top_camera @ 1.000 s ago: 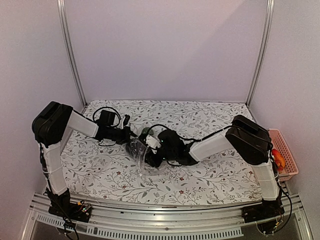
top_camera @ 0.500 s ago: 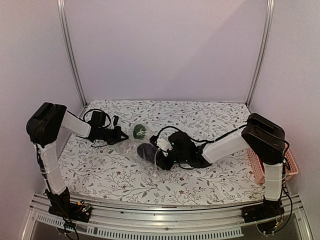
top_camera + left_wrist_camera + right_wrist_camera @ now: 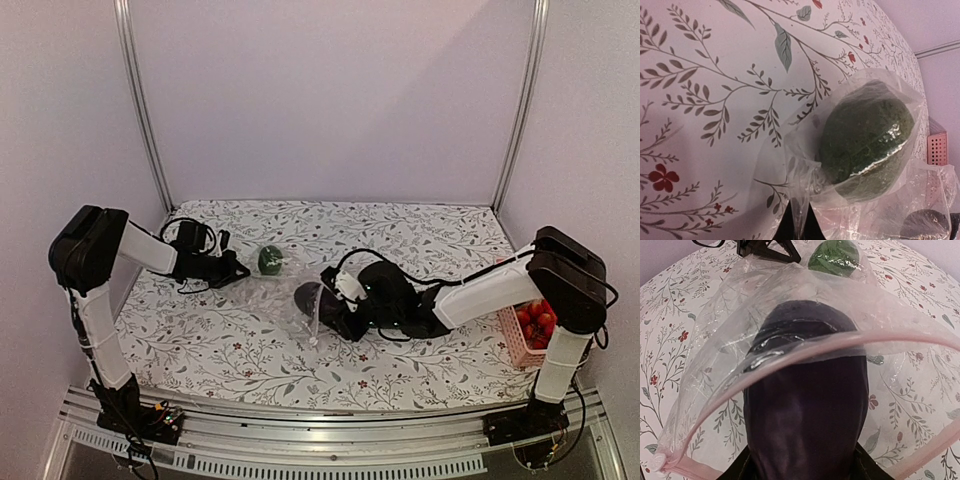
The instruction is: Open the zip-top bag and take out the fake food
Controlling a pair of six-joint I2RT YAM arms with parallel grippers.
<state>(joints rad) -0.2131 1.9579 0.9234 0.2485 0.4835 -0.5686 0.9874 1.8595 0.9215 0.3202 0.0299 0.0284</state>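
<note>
The clear zip-top bag (image 3: 285, 292) lies stretched across the middle of the table, its mouth toward my right arm. My left gripper (image 3: 236, 269) is shut on the bag's far corner, the plastic (image 3: 805, 190) pinched between its black tips (image 3: 800, 231). A dark green round fake food (image 3: 271, 261) (image 3: 866, 136) (image 3: 832, 256) sits inside the bag near that corner. My right gripper (image 3: 320, 306) (image 3: 802, 462) is shut on a dark purple fake food (image 3: 306, 297) (image 3: 805, 405). The bag's pink zip rim (image 3: 815, 347) arches over that purple piece, whose far end is still under plastic.
A pink mesh basket (image 3: 512, 340) stands at the table's right edge with red and orange pieces (image 3: 535, 318) in it. The basket's corner (image 3: 938, 148) also shows in the left wrist view. Metal frame posts (image 3: 141, 100) rise at the back corners.
My right arm has drawn back to the right with the purple piece. My left gripper has pulled the bag's corner leftward, stretching the bag flat. The basket has come out from behind my right arm.
</note>
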